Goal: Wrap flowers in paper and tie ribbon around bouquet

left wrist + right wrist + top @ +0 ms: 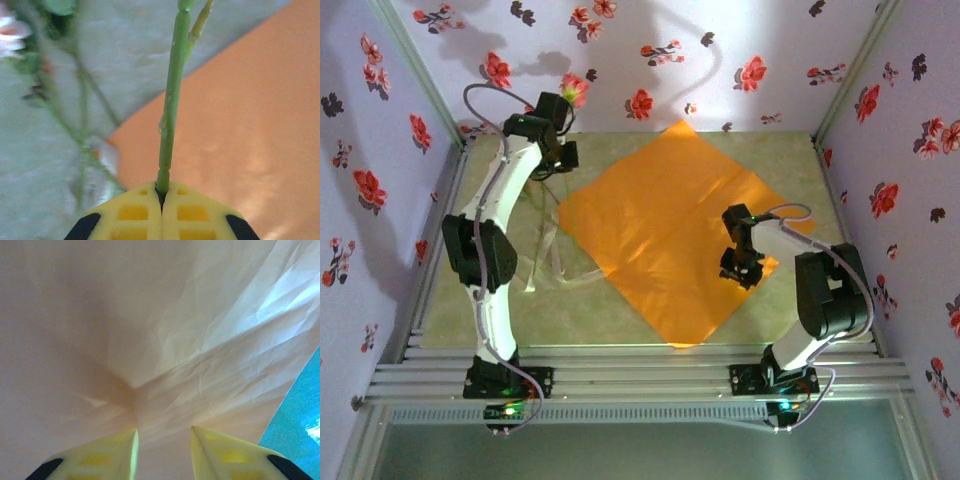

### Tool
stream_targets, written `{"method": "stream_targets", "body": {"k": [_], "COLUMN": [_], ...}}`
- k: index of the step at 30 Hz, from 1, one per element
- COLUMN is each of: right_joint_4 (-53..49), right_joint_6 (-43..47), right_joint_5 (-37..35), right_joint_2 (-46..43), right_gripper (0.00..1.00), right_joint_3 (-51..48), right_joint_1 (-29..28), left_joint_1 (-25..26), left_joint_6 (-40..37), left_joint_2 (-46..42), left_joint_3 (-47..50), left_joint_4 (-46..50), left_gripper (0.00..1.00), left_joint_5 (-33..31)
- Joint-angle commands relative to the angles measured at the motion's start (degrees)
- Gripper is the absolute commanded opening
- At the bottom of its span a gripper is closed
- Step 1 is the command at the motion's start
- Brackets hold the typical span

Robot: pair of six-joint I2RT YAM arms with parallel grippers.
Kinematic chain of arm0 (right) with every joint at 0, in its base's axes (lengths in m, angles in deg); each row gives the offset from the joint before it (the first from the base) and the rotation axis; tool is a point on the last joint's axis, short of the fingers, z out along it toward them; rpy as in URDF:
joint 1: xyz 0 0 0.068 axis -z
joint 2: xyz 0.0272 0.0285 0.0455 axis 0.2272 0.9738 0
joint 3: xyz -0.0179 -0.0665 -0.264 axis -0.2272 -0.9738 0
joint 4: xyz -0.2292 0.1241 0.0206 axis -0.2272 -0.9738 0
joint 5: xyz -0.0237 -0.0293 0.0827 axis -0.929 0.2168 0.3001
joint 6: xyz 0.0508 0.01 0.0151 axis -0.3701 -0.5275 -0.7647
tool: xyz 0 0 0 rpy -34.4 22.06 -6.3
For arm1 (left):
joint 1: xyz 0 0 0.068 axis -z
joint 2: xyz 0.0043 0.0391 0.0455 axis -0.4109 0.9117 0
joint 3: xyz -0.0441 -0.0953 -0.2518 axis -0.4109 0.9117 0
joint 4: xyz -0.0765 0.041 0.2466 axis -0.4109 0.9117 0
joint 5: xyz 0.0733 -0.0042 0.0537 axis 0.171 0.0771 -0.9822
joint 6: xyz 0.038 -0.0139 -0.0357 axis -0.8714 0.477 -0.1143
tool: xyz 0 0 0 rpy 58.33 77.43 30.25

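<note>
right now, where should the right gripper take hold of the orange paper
Probably the paper at its near-right edge, coming in low from the right. It lies flat on the table, so only an edge gives the right gripper something to pinch; the middle is one creased face.

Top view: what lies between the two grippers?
The orange paper, in the top view, spreads between the left gripper and right gripper.

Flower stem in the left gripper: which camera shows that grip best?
Left wrist: the flower stem sits close-up, pinched in the shut left gripper. Top external shows its bloom small and distant; right wrist faces the paper.
</note>
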Motion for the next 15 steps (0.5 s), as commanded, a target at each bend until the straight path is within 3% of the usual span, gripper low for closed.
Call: {"method": "stream_targets", "body": {"k": [1,8,15], "right_joint_4": [-1.96,-1.46,-0.92], "right_joint_6": [1.37,1.73,1.9], "right_joint_5": [-1.33,-0.28,0.08], "right_joint_2": [-1.93,-2.25,-1.64], "right_gripper": [0.35,0.35,0.35], "right_joint_3": [0.42,-0.5,0.53], "right_joint_1": [0.49,0.97,1.16], "left_joint_1": [5.74,12.98,14.36], "left_joint_6": [3.45,11.39,18.7], "left_joint_2": [-1.16,8.2,20.51], "left_joint_3": [1.81,1.42,-2.13], "left_joint_4": [-9.2,-29.23,-39.47], "left_gripper": [0.0,0.0,0.0], "left_joint_5": [14.03,23.75,25.09]}}
